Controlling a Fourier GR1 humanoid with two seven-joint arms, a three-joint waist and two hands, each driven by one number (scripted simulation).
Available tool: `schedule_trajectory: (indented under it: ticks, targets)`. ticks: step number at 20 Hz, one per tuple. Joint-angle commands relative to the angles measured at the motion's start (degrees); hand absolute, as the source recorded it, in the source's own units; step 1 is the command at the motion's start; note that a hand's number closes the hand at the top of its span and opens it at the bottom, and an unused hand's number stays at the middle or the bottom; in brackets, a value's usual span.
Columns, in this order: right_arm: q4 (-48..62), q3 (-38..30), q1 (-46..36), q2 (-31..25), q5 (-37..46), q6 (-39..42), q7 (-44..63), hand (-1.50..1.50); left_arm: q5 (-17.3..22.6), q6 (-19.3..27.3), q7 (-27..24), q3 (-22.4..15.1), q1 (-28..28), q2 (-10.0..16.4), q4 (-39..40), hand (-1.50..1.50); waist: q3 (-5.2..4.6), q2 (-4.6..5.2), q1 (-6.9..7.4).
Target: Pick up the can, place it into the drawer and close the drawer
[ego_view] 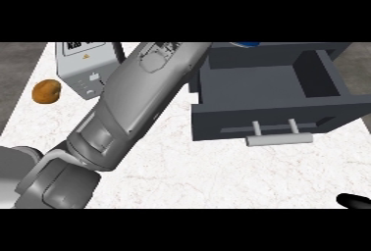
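Right hand (pixel 355 200) black sliver, state unclear; boxy grey drawer (pixel 253 83) open, bar handle (pixel 279 139).

Bright, even light; soft shade inside the drawer (pixel 253 81).

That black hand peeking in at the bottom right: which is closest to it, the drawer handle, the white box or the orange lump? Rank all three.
From the right hand:
1. Drawer handle, close by, up and to its left.
2. White box, far across at the upper left.
3. Orange lump, left of the box, only slightly farther.
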Motion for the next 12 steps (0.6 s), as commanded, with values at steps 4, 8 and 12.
schedule_trajectory:
  ticks: [4, 8, 12]
  targets:
    - [1.2, 2.4, -4.5, 0.2, 2.7, -2.0, 0.6, -1.50, 4.8, 1.9, -3.7, -4.4, -3.2, 0.0, 7.0, 1.50, 0.02, 0.62, -1.23]
    - [0.6, -0.4, -2.8, -1.8, -0.7, 0.1, 1.7, -1.50, 4.6, 5.0, -4.4, -4.2, -5.9, 0.0, 11.3, 1.50, 0.06, 0.57, -1.66]
    - [1.6, 0.9, -4.4, -2.2, -0.4, 0.4, 2.3, -1.50, 7.0, 9.0, -5.4, -7.2, -5.6, 0.0, 11.3, -1.50, 0.11, 0.75, -2.80]
